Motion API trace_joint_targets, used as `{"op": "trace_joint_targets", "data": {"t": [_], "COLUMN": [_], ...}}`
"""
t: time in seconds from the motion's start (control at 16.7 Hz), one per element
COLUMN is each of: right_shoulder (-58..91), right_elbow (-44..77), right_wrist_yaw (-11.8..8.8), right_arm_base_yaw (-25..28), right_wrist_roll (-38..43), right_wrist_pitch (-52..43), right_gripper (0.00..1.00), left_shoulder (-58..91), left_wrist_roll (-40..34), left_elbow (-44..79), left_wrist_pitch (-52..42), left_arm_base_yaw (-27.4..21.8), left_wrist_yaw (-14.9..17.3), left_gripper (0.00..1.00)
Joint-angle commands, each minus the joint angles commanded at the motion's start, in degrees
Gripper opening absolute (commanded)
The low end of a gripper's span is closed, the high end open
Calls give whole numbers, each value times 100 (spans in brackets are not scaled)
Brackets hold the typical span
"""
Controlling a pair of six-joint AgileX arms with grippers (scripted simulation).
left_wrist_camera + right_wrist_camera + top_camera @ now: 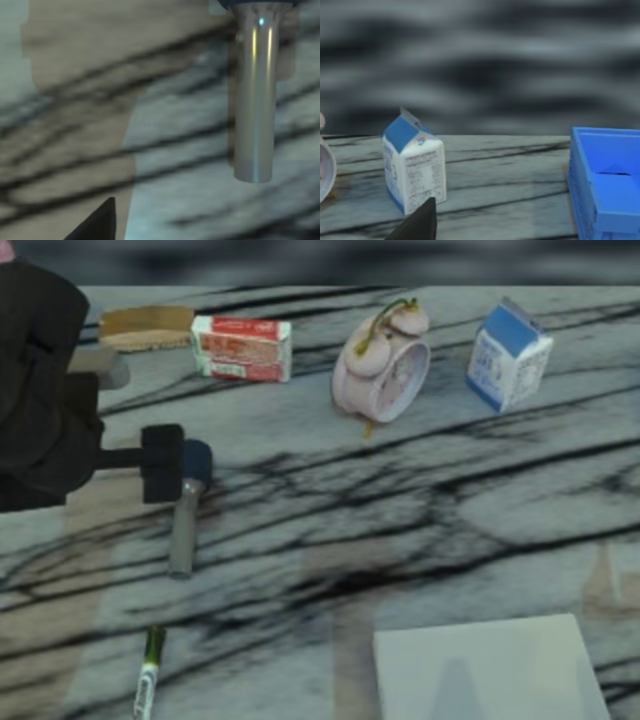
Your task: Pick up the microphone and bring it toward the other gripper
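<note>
At the left of the top view, the black left gripper [165, 462] is above and just left of the dark navy foam head of the short grey-handled microphone [186, 515], which lies on the grey-veined marble desk [420, 490] with its handle pointing toward the lower edge. Its fingers have not yet closed on the head. The right gripper shows only as a dark fingertip [417, 222] in the right wrist view, facing a blue-and-white milk carton [412, 167].

On the marble table [420, 490] I count one microphone [186, 515], one marker pen [148, 675], one pink alarm clock [382, 362], one milk carton [508, 355], one red-and-white box [242, 348], one brush [146, 327], one white pad [490, 670] and one blue crate [607, 185].
</note>
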Motion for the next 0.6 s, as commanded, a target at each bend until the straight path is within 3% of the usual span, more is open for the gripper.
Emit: {"op": "trace_joint_targets", "data": {"t": [0.3,0.6], "right_shoulder": [0,0], "right_elbow": [0,0], "right_wrist_yaw": [0,0], "right_arm_base_yaw": [0,0], "right_wrist_roll": [0,0], "right_wrist_pitch": [0,0], "right_gripper": [100,100], "left_shoulder": [1459,1617], "left_wrist_roll": [-228,-252], "left_elbow": [969,1081], "left_wrist_pitch": [-701,-782], "left_arm_base_yaw": [-291,-328], "left_wrist_yaw": [66,76], "left_gripper": [100,100]}}
